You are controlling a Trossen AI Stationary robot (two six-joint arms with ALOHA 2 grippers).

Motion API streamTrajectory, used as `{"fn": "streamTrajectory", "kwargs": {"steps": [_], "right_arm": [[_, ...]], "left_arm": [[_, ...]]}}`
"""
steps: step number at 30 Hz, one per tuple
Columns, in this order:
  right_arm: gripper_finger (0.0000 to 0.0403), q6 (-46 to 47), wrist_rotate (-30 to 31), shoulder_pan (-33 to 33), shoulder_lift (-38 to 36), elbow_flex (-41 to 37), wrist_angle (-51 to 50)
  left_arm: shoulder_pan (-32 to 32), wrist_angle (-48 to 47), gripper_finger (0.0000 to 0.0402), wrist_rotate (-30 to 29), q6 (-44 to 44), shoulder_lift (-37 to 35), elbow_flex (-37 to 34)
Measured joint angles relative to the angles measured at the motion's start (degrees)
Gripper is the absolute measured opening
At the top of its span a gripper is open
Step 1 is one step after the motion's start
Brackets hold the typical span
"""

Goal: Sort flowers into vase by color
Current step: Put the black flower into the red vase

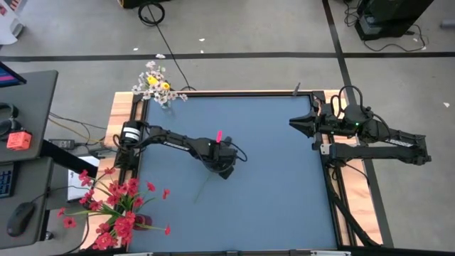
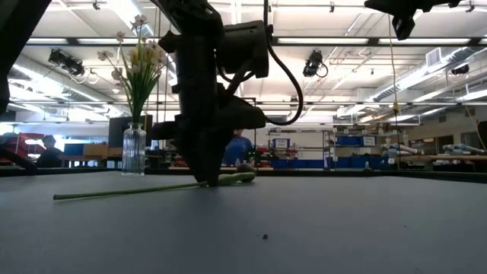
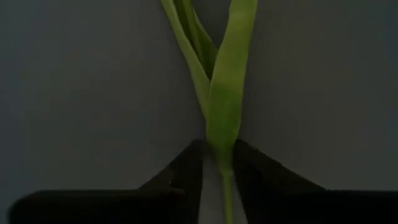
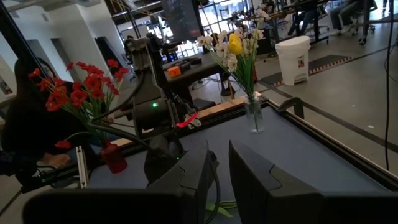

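Left tool point(image 3: 217, 177) closing on a green flower stem point(image 3: 224, 112) lying on the bench point(image 1: 270, 171), frame centre. Right tool point(image 1: 297, 124), state indeterminate, waits upper right.

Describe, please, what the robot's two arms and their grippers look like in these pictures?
Both arms are dark, nearly black, built from jointed segments. The left arm carries white lettering along its link, a pale cylindrical joint at its base and a small pink-red tag near the left gripper. The right arm has looping black cables and a green light. The right gripper ends in dark, tapered fingers.
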Motion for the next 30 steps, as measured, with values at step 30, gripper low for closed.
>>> {"fn": "streamTrajectory", "kwargs": {"steps": [30], "right_arm": [[0.0073, -0.01, 0.0, 0.01, 0.01, 0.0, 0.02]], "left_arm": [[-7.14, 3.02, 0.0008, -7.25, 19.82, -34.02, 0.07]]}}
